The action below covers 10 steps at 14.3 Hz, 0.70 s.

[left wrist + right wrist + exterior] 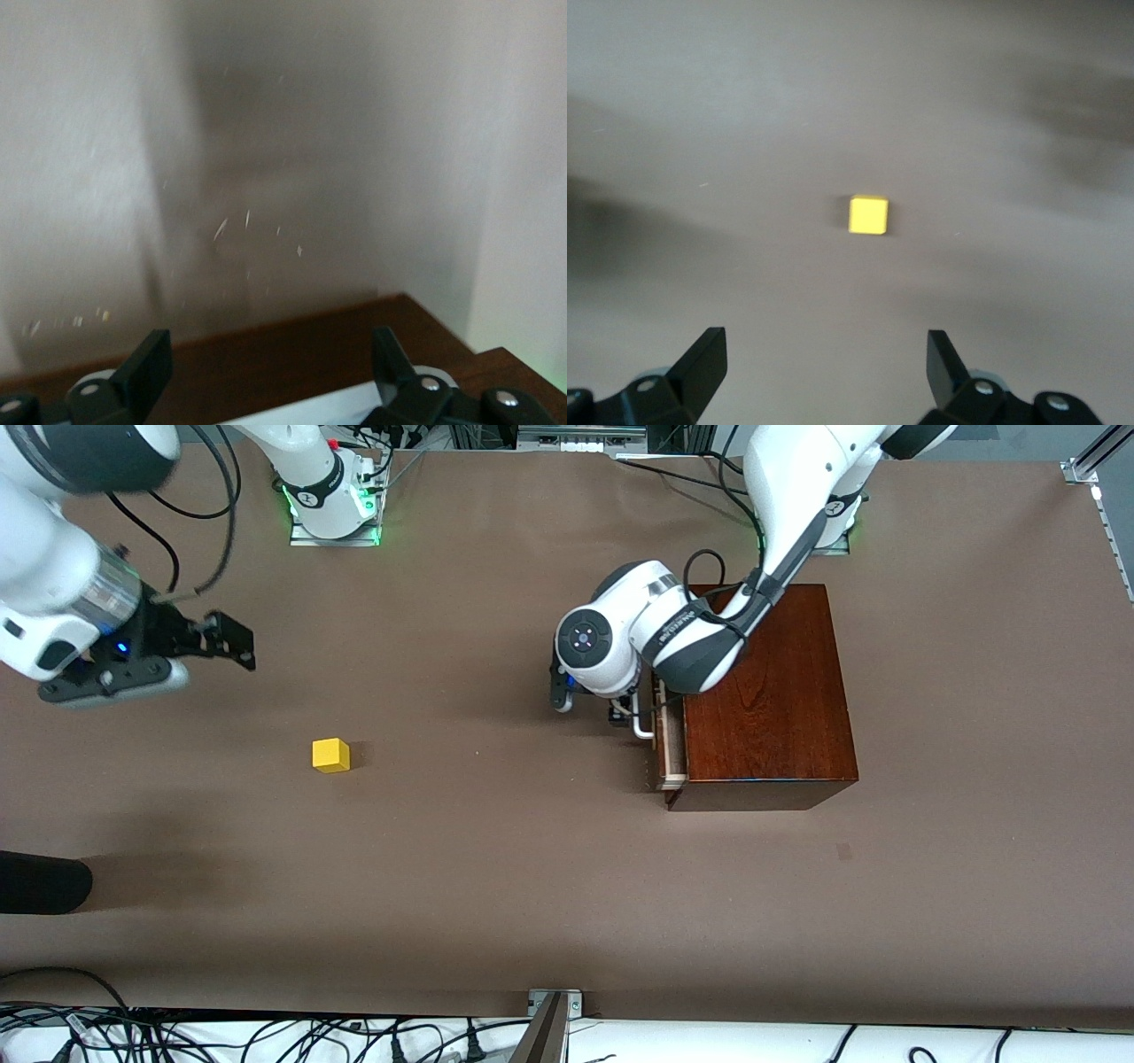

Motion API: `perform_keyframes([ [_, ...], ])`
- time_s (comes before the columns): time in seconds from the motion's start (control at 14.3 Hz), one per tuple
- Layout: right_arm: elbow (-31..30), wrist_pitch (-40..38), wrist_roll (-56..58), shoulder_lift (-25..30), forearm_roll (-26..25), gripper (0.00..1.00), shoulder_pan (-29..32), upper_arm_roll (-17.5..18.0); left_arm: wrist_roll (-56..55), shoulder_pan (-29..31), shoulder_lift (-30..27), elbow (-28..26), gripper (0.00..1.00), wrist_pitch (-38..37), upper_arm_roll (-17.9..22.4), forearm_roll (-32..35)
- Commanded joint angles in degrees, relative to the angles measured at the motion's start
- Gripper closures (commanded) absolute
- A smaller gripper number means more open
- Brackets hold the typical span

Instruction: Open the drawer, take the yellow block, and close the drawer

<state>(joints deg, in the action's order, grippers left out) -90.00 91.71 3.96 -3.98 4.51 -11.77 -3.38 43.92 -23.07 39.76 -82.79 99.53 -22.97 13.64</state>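
Note:
The yellow block (330,755) sits on the brown table, toward the right arm's end and well away from the wooden box (771,691). It also shows in the right wrist view (868,215). The drawer (671,746) is out a little, with a strip of pale interior showing. My left gripper (592,707) is open at the drawer's white handle (640,726). In the left wrist view (270,345) its fingers straddle the dark drawer front (292,363) and the white bar (310,409). My right gripper (235,642) is open and empty in the air over bare table, also in its wrist view (824,341).
A dark rounded object (35,881) pokes in at the table's edge at the right arm's end. Cables and a metal post (549,1023) line the table edge nearest the front camera. The arm bases (332,509) stand along the farthest edge.

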Motion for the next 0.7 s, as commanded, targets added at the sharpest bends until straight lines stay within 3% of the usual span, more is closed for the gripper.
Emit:
perform_keyframes([
  [0.0,1.3,-3.6,2.2,1.6,2.6,0.0,0.7,0.4,1.7,1.6,-2.6,-1.1,0.0,-2.7,-0.1,1.7],
  [0.63,1.4,-2.9,2.0,0.9,-1.9,0.0,0.7,0.2,1.5,2.5,-2.7,-1.3,0.0,-4.5,0.2,1.7],
])
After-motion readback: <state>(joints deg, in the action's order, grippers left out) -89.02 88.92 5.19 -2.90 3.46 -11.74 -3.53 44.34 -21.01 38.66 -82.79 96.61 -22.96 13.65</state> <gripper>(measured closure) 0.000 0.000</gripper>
